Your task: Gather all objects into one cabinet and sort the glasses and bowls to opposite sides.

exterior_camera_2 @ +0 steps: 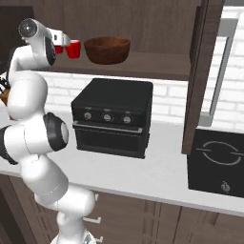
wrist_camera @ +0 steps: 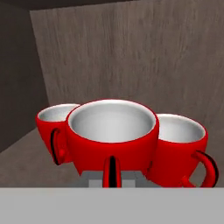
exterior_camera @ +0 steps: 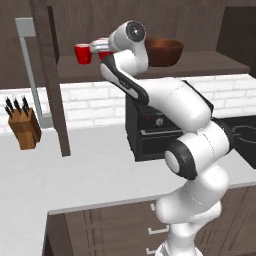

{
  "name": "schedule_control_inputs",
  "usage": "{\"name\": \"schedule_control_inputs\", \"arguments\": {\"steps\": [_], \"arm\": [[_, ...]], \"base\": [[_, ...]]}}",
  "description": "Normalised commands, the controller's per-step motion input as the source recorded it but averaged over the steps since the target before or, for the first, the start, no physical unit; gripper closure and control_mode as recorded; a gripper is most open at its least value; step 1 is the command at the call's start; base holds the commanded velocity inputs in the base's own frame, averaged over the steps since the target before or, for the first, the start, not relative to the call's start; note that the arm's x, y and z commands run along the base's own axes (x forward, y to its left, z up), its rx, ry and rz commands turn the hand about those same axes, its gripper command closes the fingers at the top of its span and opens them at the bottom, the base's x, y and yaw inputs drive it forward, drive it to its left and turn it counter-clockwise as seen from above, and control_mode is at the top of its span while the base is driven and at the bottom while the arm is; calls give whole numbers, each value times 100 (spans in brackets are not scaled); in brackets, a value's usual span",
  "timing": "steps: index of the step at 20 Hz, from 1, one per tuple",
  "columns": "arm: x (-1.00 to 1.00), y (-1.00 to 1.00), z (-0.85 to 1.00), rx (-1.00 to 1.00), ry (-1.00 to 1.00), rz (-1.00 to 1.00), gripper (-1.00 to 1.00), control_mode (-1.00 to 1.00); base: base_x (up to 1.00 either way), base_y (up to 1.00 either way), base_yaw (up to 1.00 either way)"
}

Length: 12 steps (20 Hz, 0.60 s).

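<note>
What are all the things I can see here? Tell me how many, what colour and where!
Red cups: three, bright red with pale insides and handles, bunched together on the cabinet shelf's left end.
Wooden bowl: one, dark reddish-brown, on the same shelf, right of the cups.
Cabinet: one, dark brown wood, on the wall, doors open.
Oven: one, black with knobs, on the counter under the shelf.
Knife block: one, light brown with black handles, on the counter at left.
Counter: one, pale grey.
Stovetop: one, black, at the counter's right end.
Gripper: one, light grey fingers, shut on the middle cup's handle.
Arm: one, white with dark joints.
</note>
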Motion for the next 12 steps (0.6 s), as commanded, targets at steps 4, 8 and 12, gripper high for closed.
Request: {"name": "schedule_control_inputs", "arguments": {"steps": [4,8,12], "arm": [[49,23,-31,0,11,2,100,-100],[42,26,-37,0,6,3,100,-100],[46,22,-16,0,0,2,100,-100]], "base": [[0,0,0],[0,0,0],[0,0,0]]}}
